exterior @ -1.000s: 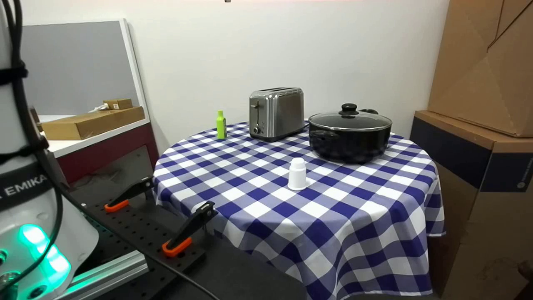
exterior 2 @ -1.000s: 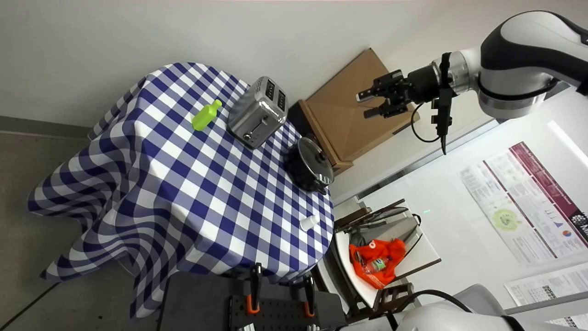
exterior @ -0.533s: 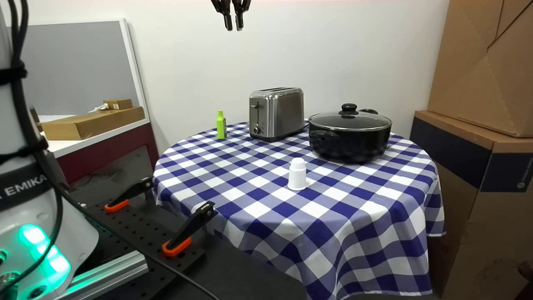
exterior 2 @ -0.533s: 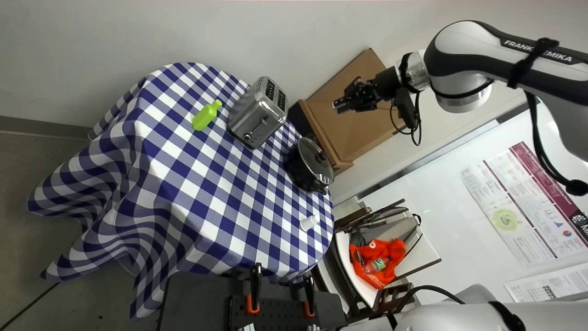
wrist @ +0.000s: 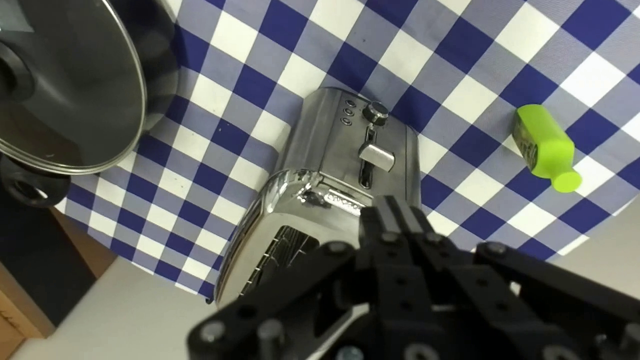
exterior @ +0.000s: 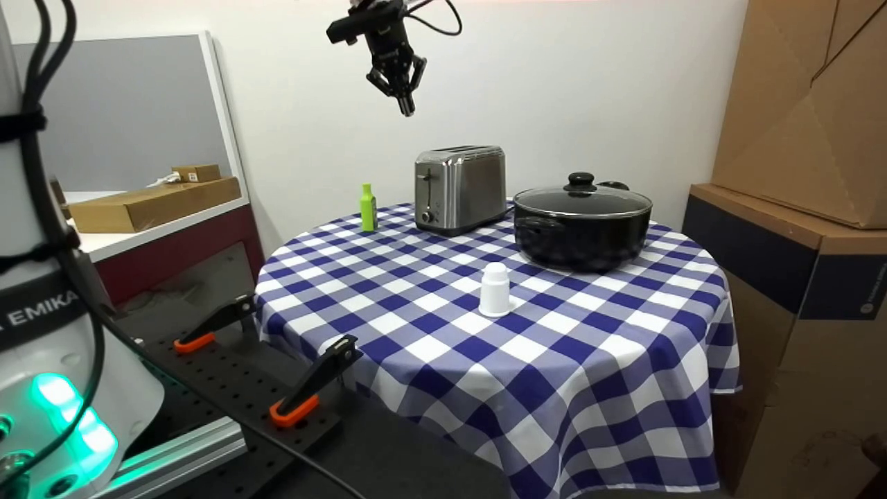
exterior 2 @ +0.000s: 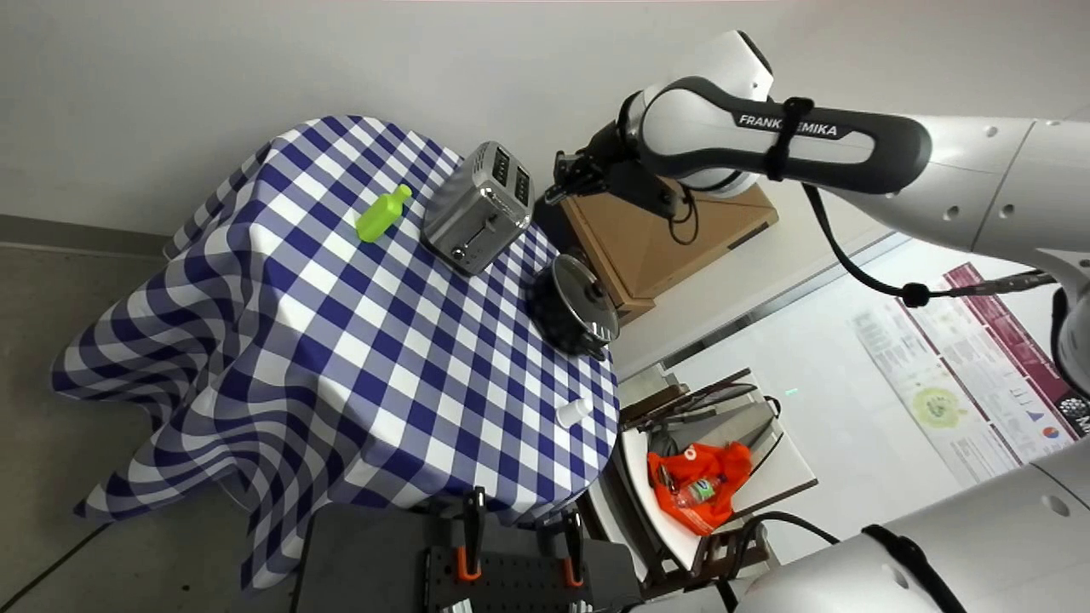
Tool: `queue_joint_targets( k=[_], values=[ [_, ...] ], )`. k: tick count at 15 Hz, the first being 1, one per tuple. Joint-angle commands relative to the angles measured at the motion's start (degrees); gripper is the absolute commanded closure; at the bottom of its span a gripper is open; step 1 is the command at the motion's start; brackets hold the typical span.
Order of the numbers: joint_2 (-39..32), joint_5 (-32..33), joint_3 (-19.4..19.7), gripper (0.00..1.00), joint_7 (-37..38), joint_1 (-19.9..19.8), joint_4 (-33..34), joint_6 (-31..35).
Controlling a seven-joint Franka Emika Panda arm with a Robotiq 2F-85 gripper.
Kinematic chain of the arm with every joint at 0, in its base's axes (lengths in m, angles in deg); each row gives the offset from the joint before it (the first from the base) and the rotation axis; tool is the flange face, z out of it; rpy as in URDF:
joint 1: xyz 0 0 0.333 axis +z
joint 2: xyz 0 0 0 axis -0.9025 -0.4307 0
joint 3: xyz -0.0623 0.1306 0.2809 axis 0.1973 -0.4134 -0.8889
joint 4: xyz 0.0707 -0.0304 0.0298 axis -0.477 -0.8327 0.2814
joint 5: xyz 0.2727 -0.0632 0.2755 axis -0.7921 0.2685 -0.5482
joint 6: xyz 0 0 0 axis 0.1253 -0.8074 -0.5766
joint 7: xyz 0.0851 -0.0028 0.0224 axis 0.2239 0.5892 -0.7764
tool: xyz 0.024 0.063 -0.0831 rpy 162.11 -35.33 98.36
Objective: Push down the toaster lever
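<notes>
On the cloth-covered counter [exterior: 409, 294], between a green bottle [exterior: 369, 211] and a lidded black pot [exterior: 581, 239], stands the steel toaster [exterior: 463, 190], its lever [wrist: 378, 156] sitting above a dial [wrist: 376, 113] on the narrow end. The lever looks to be near the top of its slot [wrist: 366, 177], so the push appears not yet done. The pincer [exterior: 407, 113] hangs in the air, higher than the toaster and toward its lever end, touching nothing; its two fingers [wrist: 388, 216] lie side by side with no real gap showing, and nothing is held between them. In the wrist view they overlap the front of the toaster's top, though an exterior view leaves clear space beneath them.

The step in hand is most likely the approach, ahead of any contact. The next move calls for bringing the closed tips out over the lever, clear of the casing, then pressing straight down along the slot until it catches; a descent too far back would probably land on the toaster's top instead
</notes>
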Motion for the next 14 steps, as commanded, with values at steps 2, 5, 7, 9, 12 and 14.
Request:
queue_joint_targets(
  k=[2, 5, 7, 9, 12, 14],
  values=[
    [-7.31, 7.70, 0.95, 1.00, 6.93, 3.11, 6.50, -1.21],
    [-10.12, 9.98, 1.76, 1.00, 8.45, 4.66, 8.41, -1.42],
    [-11.82, 11.13, 2.40, 1.00, 8.95, 5.46, 9.23, -1.08],
    [-13.41, 12.29, 3.13, 1.00, 9.38, 6.28, 9.98, -0.85],
    [-15.41, 14.05, 4.25, 1.00, 10.23, 7.57, 10.70, -0.80],
    [-16.51, 14.86, 4.93, 1.00, 10.48, 8.20, 11.04, -0.71]
  ],
)
